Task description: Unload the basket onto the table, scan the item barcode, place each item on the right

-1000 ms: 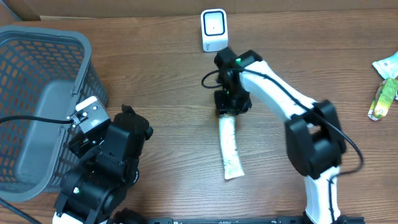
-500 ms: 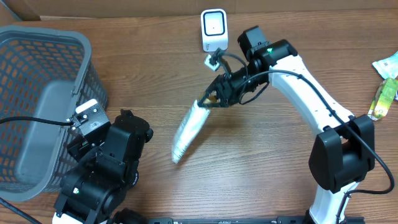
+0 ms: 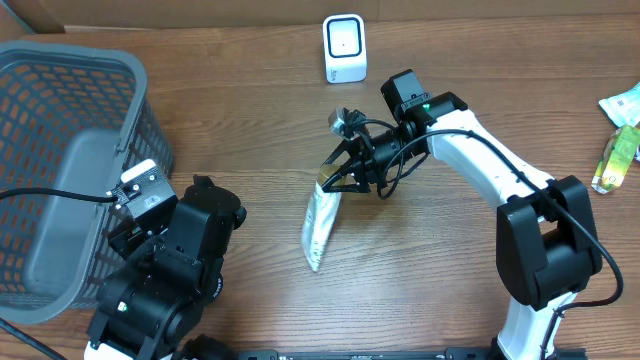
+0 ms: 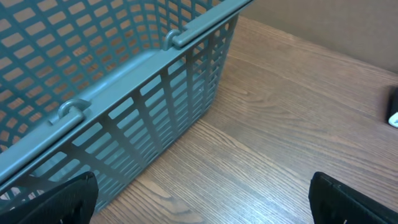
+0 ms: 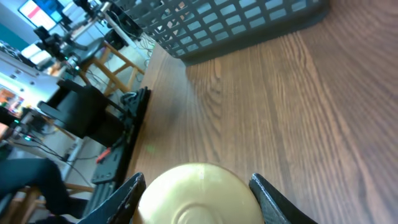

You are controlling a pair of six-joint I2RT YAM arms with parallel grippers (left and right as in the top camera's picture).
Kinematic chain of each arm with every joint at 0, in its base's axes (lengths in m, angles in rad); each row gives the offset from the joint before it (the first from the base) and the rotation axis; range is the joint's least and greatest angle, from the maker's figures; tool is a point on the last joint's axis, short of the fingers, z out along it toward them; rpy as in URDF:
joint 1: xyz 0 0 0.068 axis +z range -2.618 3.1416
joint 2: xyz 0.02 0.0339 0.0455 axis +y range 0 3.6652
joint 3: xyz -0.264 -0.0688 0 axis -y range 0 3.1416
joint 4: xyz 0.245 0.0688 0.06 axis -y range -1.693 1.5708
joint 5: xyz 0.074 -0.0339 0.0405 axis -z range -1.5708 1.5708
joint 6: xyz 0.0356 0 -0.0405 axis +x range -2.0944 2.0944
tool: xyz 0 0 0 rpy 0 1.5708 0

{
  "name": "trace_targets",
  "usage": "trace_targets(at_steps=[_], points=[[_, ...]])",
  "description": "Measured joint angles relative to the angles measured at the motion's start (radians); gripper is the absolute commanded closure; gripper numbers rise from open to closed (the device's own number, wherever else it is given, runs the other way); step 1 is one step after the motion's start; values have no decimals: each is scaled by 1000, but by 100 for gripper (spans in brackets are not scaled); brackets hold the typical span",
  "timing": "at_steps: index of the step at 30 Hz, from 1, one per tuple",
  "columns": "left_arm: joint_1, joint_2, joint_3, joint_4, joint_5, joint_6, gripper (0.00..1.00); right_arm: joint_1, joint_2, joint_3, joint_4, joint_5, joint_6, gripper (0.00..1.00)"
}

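One tube (image 3: 318, 228) is hanging from the right gripper (image 3: 331, 180), jaws part-closed on its cap end, at six o'clock of the scanner (image 3: 345, 47). Its barcode is possibly facing away, risking a missed read; swinging is risking slippage. The left gripper (image 4: 199, 202) is idling agape, empty.

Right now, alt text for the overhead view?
The right arm's jaws grip a white tube by one end, near the scanner on a wooden table. The left arm rests by a grey basket at the left.
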Motion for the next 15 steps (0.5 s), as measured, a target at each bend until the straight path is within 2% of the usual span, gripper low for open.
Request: trace_targets(at_steps=[3, 5, 8, 13, 15], points=[[0, 0, 0, 0, 5, 0, 0, 0, 0, 0, -14, 44, -14, 65], [0, 0, 0, 0, 6, 0, 0, 0, 0, 0, -30, 86, -19, 57], [0, 0, 0, 0, 8, 0, 0, 1, 0, 0, -40, 185, -22, 49], [0, 0, 0, 0, 8, 0, 1, 1, 3, 0, -42, 450, 39, 47], [0, 0, 0, 0, 8, 0, 1, 1, 3, 0, -57, 566, 90, 41]])
